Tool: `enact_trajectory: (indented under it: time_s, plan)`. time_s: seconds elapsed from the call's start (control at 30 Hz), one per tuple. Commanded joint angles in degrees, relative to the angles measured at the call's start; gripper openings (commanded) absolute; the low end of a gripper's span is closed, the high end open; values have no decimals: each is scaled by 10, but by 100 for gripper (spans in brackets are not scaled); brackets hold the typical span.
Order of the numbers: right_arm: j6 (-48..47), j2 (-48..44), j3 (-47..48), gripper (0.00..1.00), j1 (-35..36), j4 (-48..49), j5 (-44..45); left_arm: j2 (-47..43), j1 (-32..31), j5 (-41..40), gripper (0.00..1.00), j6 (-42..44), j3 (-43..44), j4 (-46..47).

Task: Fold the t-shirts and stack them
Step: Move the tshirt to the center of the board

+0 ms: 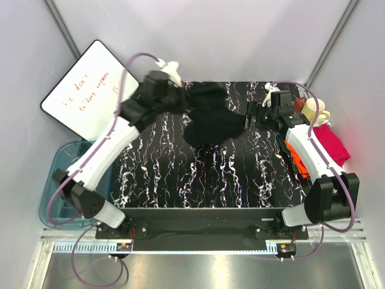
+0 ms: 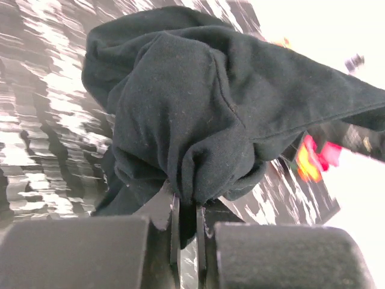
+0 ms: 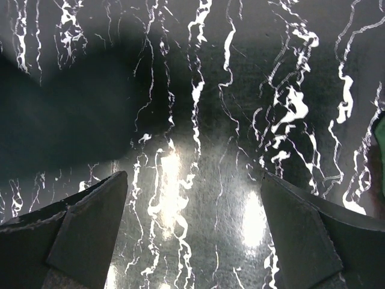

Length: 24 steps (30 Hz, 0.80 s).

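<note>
black t-shirt (image 1: 210,120) is bunched up, clenched in the left gripper (image 2: 185,206). right gripper (image 3: 194,177) gapes wide over the marbled table (image 1: 180,180).

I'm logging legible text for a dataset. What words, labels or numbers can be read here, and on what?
"don't" and, below it, "talking": red handwriting on the whiteboard; the other words are too blurred to read.
Ruled strip along the near edge: ticks only, any numbers too small to read.
No print visible on the black t-shirt or the mug.
</note>
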Motion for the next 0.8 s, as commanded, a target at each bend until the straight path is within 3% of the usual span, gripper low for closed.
enact_trajectory:
  time_s: [0.0,0.2,0.27,0.3,0.33,0.47,0.6,0.77]
  plan:
    - [11,-41,-20,100,4,2,29,4,-45,6,0,-25,-8,28]
    - [11,-68,-45,100,5,-5,41,-47,-14,-111,1,-109,-176,-42]
    - [11,-74,-50,100,4,-5,41,-68,4,-146,34,-152,-227,-98]
    - [11,-78,-52,100,5,-7,40,-70,11,-152,58,-163,-265,-120]
    - [11,-78,-55,100,5,-8,38,-69,24,-159,98,-177,-278,-169]
    - [12,-83,-67,100,5,-10,24,-90,18,-206,99,-165,-297,-219]
    - [20,-85,-81,100,5,-9,14,-135,12,-200,99,-136,-291,-155]
    - [27,-89,-97,100,5,-6,0,-58,4,-183,99,-95,-237,-134]
